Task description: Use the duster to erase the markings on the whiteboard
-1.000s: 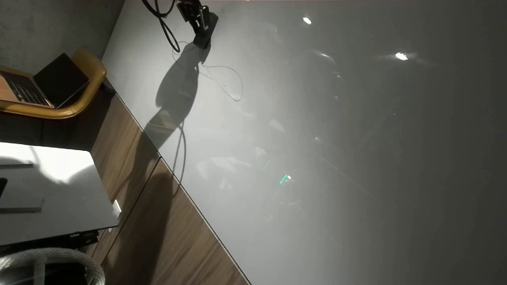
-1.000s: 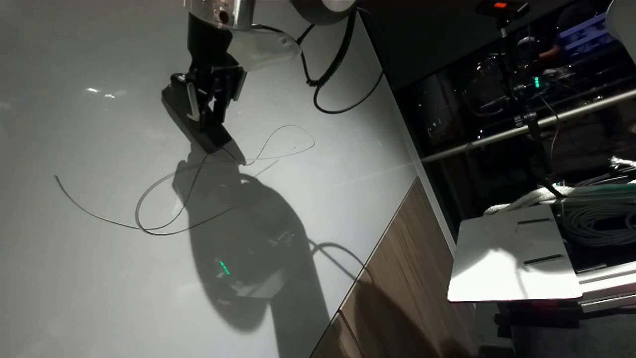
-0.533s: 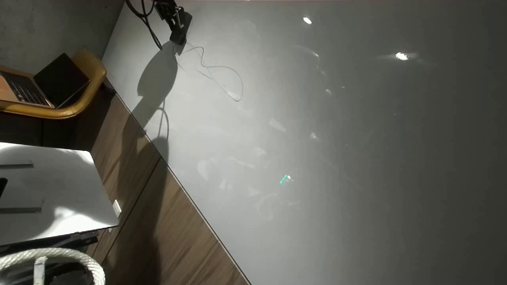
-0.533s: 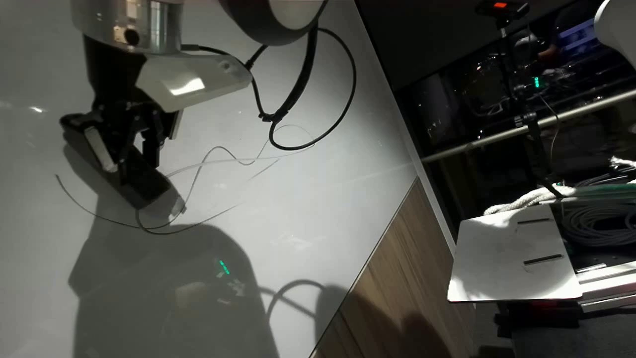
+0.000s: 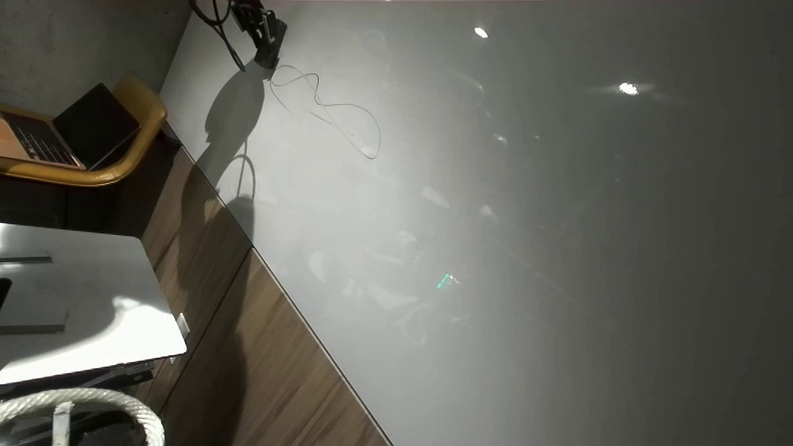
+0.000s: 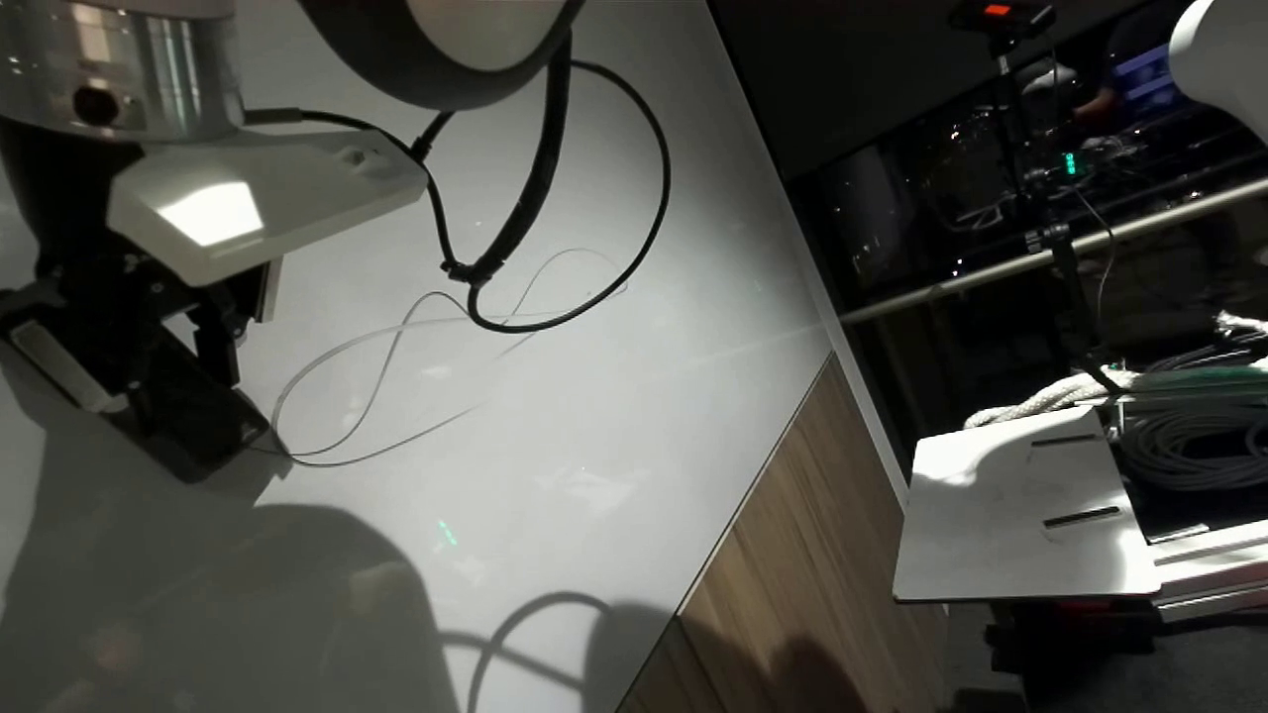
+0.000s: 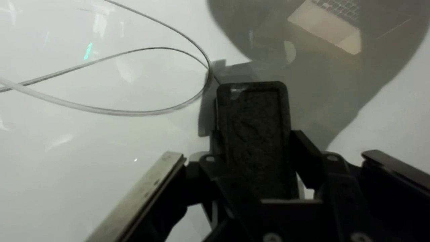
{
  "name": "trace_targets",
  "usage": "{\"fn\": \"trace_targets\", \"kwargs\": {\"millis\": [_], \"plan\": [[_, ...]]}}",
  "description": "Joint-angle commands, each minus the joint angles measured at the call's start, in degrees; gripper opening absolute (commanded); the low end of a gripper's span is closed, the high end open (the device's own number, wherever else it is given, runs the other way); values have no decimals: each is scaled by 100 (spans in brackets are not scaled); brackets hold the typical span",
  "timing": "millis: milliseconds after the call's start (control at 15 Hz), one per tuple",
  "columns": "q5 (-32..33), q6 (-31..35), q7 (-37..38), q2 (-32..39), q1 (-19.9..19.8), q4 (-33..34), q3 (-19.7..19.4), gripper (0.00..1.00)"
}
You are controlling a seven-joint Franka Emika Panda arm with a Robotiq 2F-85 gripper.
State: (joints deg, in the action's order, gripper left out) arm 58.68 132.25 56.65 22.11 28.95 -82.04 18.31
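Note:
My gripper (image 7: pixel 257 148) is shut on the dark grey duster (image 7: pixel 255 114), one finger along each long side. In an exterior view the duster (image 6: pixel 198 421) shows at the left edge, tilted, partly behind the gripper. It also appears near the top (image 5: pixel 271 49). Its shadow falls beside it on the whiteboard (image 5: pixel 545 260); whether its face touches the board I cannot tell. Thin looping markings (image 7: pixel 147 113) run just left of the duster's far end, and a short stroke meets its corner. Both exterior views show these loops; the arm covers part of that area.
A black cable (image 6: pixel 659 178) hangs in a loop off the arm, over part of the markings. Wood panels (image 5: pixel 303 365) border the board's lower edge. A laptop (image 5: pixel 93 127) on a yellow chair and a white tabletop (image 5: pixel 99 310) stand off the board.
In both exterior views the arm has carried the duster leftward, and downward in the nearer one. Loops once behind it now show; a tail stroke at left has become covered or gone, cannot tell which.

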Motion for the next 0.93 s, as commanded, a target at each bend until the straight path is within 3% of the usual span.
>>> {"fn": "trace_targets", "kwargs": {"millis": [0,200,533,867], "plan": [[-10,132,-327,171,-88,272,-340,27],[-17,283,-185,-152,-399,-269,-330,27],[-14,217,167,-775,-515,-1231,-611,27],[66,232,448,-1419,-889,-1998,-752,27]]}}
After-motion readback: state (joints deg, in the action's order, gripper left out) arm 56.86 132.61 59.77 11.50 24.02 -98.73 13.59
